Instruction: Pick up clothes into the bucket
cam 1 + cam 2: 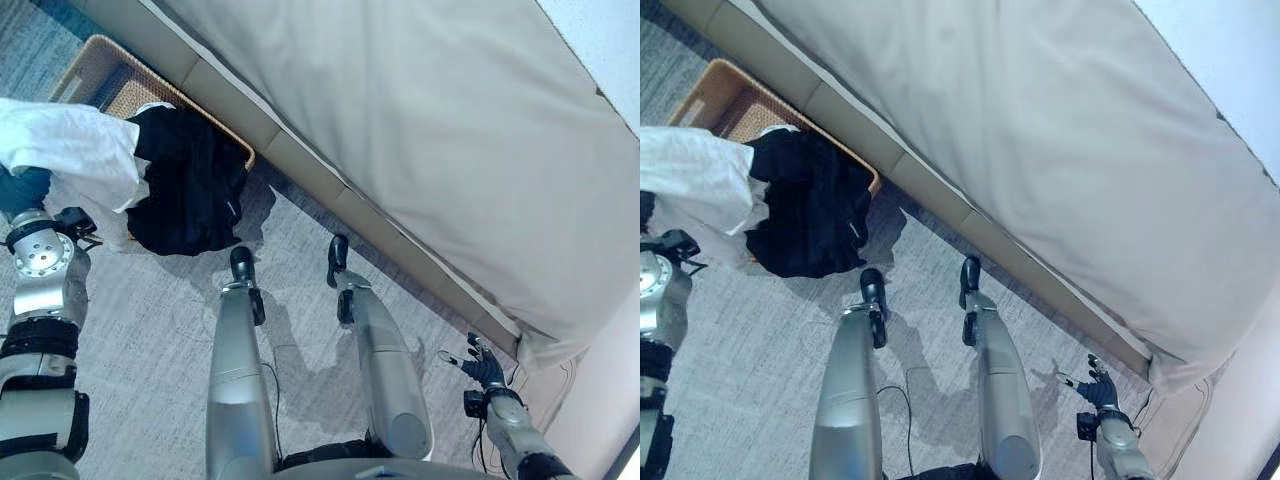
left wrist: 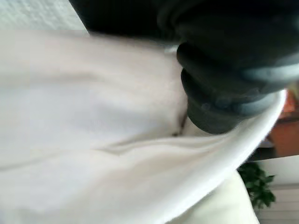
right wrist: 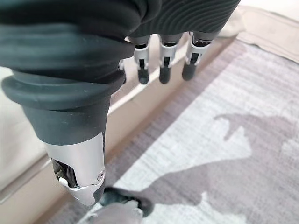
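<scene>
Both head views look down on carpet [image 1: 150,320]; wrist views sit close.

The basket [image 1: 100,75] is woven wicker, rough and matt. A black garment [image 1: 190,185] of soft, matt cloth hangs over its rim, beside a white garment [image 1: 70,145] of smooth, slightly creased cloth. The floor [image 1: 150,320] is a grey, short-piled carpet. The bed [image 1: 420,130] wears smooth beige fabric with faint wrinkles.

Woven rattan basket [image 1: 100,80]: you are seeing it sitting on the grey carpet [image 1: 150,320], against the beige bed [image 1: 420,130].
Black garment [image 1: 190,190]: hanging over its rim.
White cloth [image 1: 70,150]: held in the left hand, to its left.
</scene>
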You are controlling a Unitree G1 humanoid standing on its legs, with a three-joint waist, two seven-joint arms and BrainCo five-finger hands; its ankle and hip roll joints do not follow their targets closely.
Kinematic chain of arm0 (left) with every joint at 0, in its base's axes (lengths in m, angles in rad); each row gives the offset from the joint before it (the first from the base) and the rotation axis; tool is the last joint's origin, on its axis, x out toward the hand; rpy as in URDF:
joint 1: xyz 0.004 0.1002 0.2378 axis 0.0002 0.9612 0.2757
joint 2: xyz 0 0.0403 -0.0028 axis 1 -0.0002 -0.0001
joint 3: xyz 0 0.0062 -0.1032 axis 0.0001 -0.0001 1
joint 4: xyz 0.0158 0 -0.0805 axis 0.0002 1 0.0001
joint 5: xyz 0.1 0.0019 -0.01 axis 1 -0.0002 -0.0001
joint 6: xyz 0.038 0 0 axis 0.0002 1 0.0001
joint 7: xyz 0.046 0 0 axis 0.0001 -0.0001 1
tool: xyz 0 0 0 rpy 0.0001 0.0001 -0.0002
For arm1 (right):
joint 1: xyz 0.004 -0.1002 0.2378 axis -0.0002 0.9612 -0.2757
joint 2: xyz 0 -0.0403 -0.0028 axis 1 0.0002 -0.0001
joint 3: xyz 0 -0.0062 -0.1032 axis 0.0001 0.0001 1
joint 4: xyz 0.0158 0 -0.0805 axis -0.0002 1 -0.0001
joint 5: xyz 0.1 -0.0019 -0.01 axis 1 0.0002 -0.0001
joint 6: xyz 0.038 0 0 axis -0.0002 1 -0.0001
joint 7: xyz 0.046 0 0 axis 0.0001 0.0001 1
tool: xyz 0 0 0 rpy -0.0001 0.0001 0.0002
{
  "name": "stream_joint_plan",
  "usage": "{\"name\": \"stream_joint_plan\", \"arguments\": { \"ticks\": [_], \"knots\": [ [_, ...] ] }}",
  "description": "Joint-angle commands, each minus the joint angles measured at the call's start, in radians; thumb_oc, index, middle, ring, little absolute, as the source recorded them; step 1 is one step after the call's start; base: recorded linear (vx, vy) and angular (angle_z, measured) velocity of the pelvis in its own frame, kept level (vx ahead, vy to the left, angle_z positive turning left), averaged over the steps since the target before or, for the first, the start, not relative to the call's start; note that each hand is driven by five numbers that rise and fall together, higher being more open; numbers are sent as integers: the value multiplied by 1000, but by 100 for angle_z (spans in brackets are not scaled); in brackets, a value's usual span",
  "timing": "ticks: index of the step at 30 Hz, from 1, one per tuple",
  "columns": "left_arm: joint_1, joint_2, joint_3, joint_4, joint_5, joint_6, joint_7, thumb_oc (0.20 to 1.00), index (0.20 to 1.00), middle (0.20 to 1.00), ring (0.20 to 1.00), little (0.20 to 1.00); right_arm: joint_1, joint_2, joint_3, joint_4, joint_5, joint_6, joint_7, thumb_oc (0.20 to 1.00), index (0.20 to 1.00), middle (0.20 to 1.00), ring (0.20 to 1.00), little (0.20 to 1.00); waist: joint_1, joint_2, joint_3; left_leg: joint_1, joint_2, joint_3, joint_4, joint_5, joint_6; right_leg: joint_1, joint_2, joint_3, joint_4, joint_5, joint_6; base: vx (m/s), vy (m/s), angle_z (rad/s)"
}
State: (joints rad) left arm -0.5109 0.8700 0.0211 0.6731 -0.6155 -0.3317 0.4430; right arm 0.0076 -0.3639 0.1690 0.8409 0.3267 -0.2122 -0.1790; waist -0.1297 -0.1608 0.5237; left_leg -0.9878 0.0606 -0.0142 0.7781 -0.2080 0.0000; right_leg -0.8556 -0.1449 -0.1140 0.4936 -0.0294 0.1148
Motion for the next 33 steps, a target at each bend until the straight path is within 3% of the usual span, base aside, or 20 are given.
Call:
{"name": "stream_joint_plan", "arguments": {
  "ticks": [1, 14, 21, 28, 33],
  "knots": [
    [-74, 28, 4, 22, -7, -24, 19, 1000, 1000, 1000, 1000, 1000, 73, -63, -15, -54, 43, -25, -29, 1000, 1000, 1000, 1000, 1000, 14, -12, -4, 32, -31, 15, 86, -107, 40, 27, -47, -14, 67, -31, 56, 11, 27, 7],
    [-124, 28, -34, 54, 93, 5, 78, 1000, 1000, 1000, 1000, 1000, 80, -79, -15, -76, 60, -37, -31, 1000, 1000, 1000, 1000, 1000, 6, -16, -4, -16, -26, 7, 97, -93, 31, -33, -49, -25, 103, -55, 38, -3, -1, 3],
    [-121, 22, -15, -13, 172, -28, 165, 1000, 1000, 1000, 1000, 1000, 77, -67, 2, -58, 57, -44, -30, 1000, 1000, 1000, 1000, 1000, 10, -19, -4, 6, -22, 6, 66, -80, 23, -22, -46, -29, 90, -53, 36, 0, 0, 0],
    [-63, 32, -52, -67, 284, -36, 121, 1000, 1000, 1000, 1000, 1000, 51, -82, 14, -29, 48, -52, -6, 1000, 1000, 1000, 1000, 1000, 20, -3, -4, 77, -23, 19, -20, -34, 6, 37, -42, -24, 29, -35, 29, -29, -23, 2],
    [32, -65, -23, -114, 239, -61, 64, 1000, 1000, 1000, 1000, 1000, 41, -71, 1, -2, 31, -44, -5, 1000, 1000, 1000, 1000, 1000, 42, 27, -4, 173, -34, 24, -126, 20, -12, 119, -40, -25, -28, -29, 19, -42, -64, 2]
  ]
}}
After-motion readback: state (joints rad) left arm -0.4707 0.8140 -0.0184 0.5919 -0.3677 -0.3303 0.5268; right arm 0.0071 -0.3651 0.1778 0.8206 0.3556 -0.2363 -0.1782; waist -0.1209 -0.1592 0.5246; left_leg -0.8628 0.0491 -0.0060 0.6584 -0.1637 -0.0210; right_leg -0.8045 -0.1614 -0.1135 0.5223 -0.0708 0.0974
